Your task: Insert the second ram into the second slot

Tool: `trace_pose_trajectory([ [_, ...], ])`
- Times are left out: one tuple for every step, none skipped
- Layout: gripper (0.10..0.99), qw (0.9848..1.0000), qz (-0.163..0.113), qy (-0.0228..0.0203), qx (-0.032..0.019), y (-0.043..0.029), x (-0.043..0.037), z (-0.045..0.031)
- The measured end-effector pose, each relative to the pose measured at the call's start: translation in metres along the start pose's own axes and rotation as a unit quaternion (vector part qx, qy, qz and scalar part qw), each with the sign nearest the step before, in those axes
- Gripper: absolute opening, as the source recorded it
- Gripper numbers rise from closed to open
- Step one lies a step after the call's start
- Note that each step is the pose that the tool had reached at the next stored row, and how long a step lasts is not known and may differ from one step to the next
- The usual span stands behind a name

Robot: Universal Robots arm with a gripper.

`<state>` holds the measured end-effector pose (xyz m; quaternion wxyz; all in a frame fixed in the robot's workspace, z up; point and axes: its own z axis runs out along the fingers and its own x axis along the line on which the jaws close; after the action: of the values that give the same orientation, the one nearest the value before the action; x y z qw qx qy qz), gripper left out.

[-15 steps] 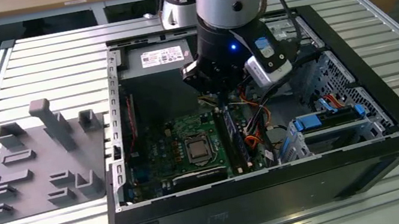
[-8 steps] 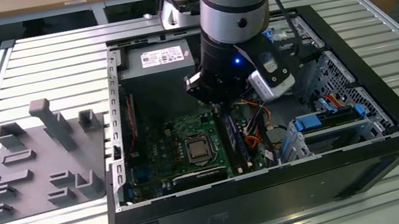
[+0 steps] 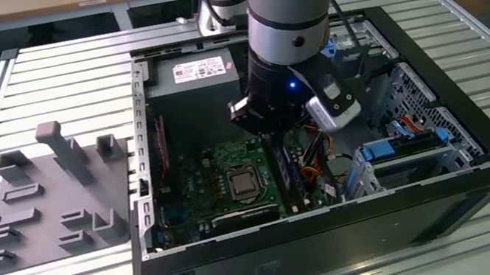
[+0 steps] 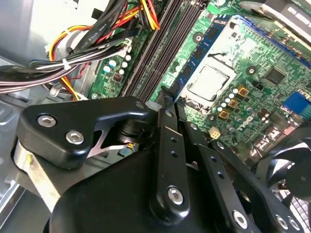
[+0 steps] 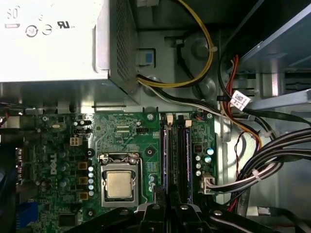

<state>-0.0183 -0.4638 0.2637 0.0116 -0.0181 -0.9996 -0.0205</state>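
A robot arm (image 3: 290, 18) is reaching into an open computer case (image 3: 488, 164) lying on a slatted counter (image 3: 34, 68). The dark-blue memory stick (image 4: 194, 56) is held in the pincer above the memory slots (image 5: 176, 155). The pincer (image 4: 171, 104) is hovering at the stick's end; it is clenched. Pressing straight down and evenly seems wisest.

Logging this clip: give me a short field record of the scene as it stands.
setting: open computer case on a slatted table, grey tray on the exterior view's left
arm: reaches into the case
gripper: over the memory slots
memory stick: dark-blue, held by the gripper above the slots
seating: not yet in a slot
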Motion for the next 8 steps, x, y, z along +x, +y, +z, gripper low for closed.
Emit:
trace_pose_trajectory([
  [0.141,1.0000,0.000,0.0003,0.0000,-0.0001,-0.0001,0.0018],
  [0.141,1.0000,0.000,0.0005,0.0001,-0.0002,-0.0002,0.0037],
  [0.141,1.0000,0.000,0.0007,0.0001,-0.0002,-0.0006,0.0055],
  [0.141,1.0000,0.000,0.0008,0.0001,-0.0003,-0.0009,0.0073],
  [0.141,1.0000,0.000,0.0010,0.0001,-0.0004,-0.0012,0.0091],
  [0.141,1.0000,0.000,0.0012,0.0001,-0.0004,-0.0015,0.0108],
  [0.141,1.0000,0.000,0.0015,0.0001,-0.0005,-0.0018,0.0126],
  [0.141,1.0000,0.000,0.0015,0.0001,-0.0005,-0.0024,0.0140],
])
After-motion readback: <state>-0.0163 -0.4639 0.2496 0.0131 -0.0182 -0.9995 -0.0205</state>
